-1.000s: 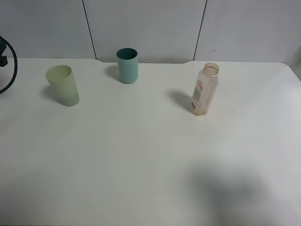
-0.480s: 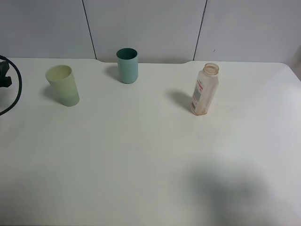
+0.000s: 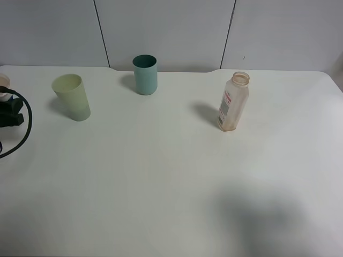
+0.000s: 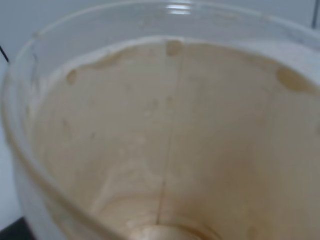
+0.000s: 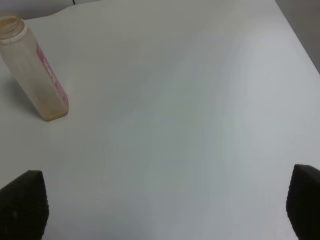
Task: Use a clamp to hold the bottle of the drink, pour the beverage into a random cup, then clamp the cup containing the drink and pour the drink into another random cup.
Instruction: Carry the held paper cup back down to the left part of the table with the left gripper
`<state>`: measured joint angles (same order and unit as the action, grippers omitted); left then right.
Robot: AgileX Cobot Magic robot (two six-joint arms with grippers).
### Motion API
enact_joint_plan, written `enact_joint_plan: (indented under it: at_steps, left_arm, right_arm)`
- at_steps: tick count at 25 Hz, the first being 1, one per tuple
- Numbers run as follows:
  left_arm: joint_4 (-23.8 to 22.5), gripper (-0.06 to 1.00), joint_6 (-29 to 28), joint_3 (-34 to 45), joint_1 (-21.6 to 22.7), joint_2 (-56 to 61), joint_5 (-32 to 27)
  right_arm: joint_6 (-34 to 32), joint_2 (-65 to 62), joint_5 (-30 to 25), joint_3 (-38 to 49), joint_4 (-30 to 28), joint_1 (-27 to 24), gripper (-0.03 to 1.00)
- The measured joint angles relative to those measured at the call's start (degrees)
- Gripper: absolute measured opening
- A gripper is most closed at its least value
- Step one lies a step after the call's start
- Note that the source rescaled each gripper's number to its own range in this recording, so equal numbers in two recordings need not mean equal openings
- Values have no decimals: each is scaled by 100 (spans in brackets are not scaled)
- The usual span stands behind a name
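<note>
The bottle (image 3: 233,103) is standing upright and uncapped on the right part of the counter (image 3: 171,176), looking nearly empty, with only a brownish tint low inside. So the first pour looks done, and the step in hand appears to be the second one: carrying the filled cup to another cup.

The left claw (image 3: 6,110) is sitting at the far left edge of the overhead view, mostly cut off. Its wrist camera is filled by the tan inside of the white cup (image 4: 165,140), wet brown streaks showing on the wall and a little brown drink (image 4: 160,231) pooling at the bottom. The claw is clamped shut on this cup, judging by how close the cup sits to the camera.

The right claw (image 5: 165,205) is hanging wide open over bare counter, holding nothing, with the bottle well apart from it.

The pale yellow-green tumbler (image 3: 71,97) is standing near the left claw, and the teal tumbler (image 3: 144,74) is farther back. Next, the left claw probably needs to bring the cup over the yellow-green tumbler's mouth and tip it slowly.
</note>
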<state>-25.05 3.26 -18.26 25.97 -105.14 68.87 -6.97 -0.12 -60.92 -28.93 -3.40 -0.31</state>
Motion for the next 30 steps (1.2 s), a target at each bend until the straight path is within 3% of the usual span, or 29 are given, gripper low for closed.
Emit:
enact_joint_plan:
  at_steps: [9, 20, 30]
  left_arm:
    - [-291, 0, -234, 169, -27, -226, 5]
    - [-295, 0, -451, 175, -814, -242, 5]
    - [-289, 0, -489, 579, -897, -237, 39]
  right_arm:
    - [0, 0, 0, 0, 0, 0, 100]
    - [0, 0, 0, 0, 0, 0, 100]
    - [0, 0, 0, 0, 0, 0, 100]
